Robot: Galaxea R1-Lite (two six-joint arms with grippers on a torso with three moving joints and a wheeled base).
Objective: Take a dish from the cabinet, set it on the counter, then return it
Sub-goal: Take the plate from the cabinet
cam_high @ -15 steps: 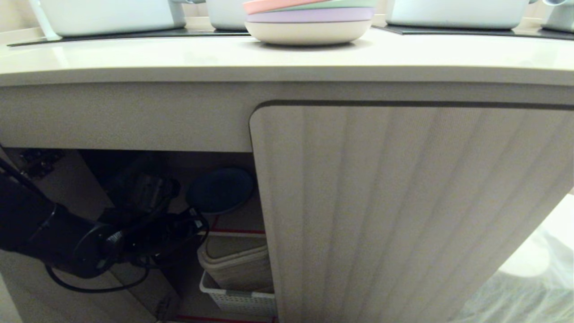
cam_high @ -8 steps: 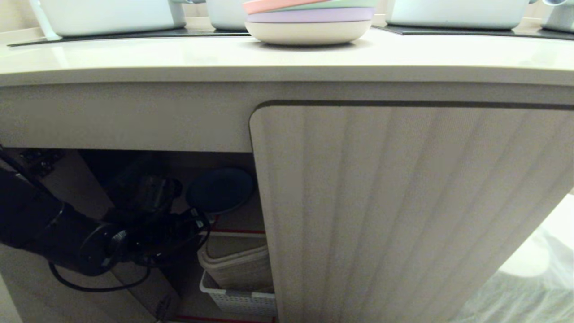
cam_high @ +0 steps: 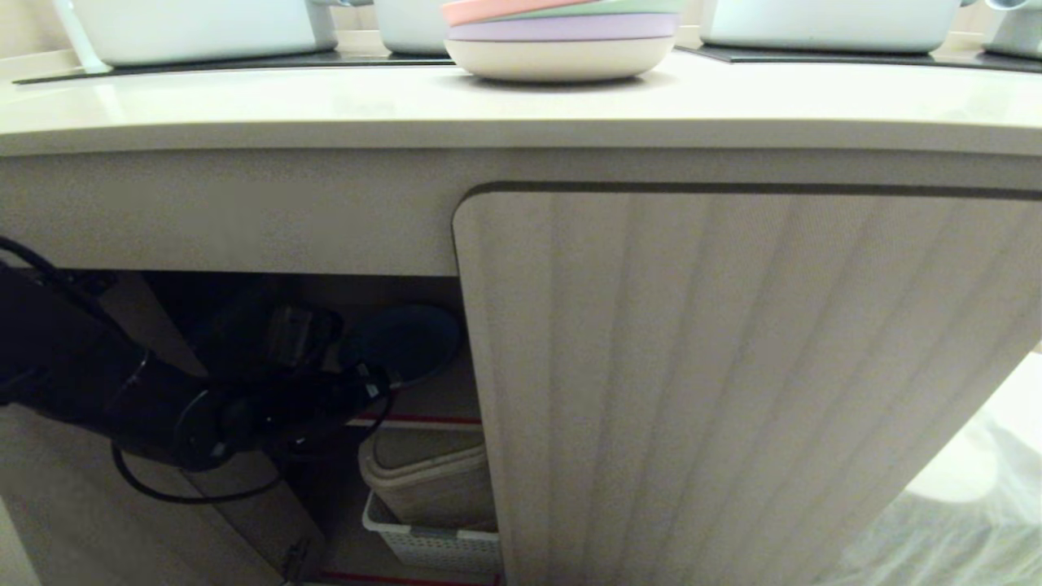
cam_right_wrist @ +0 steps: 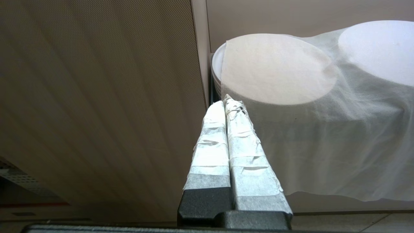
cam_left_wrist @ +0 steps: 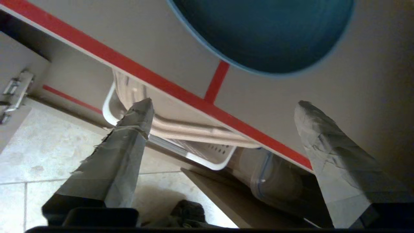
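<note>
Left wrist view: the left claw (cam_left_wrist: 223,106) has its taped fingers (cam_left_wrist: 129,136) spread wide apart with nothing between them, just short of the shelf's red tape (cam_left_wrist: 155,79). Beyond that tape the dish (cam_left_wrist: 262,32) lies on the shelf inside the cabinet (cam_high: 733,366). The right claw (cam_right_wrist: 230,103), pressed together, hangs beside the ribbed door.
</note>
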